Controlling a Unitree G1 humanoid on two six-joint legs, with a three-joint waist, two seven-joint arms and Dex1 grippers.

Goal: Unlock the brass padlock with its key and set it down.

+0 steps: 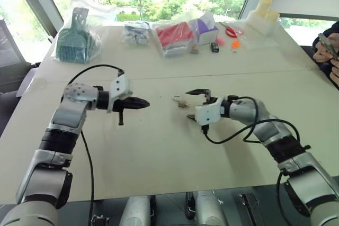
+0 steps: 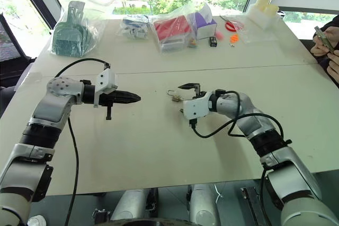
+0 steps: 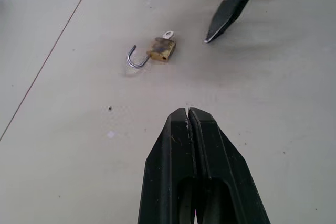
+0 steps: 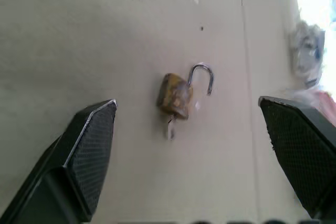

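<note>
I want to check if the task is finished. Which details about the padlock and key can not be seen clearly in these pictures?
- Key: its blade is hidden inside the brass padlock; the left wrist view shows just the head.
- Shackle: it stands swung open, and the right wrist view does show its fixed leg.
- Both eye views: the padlock on the table is too small to read.
- Right gripper: open, apart from the padlock.

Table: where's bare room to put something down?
Bare: the near half of the white table, between the shut left gripper and open right gripper, short of the small brass padlock. Crowded: far edge, around the red packet.
</note>
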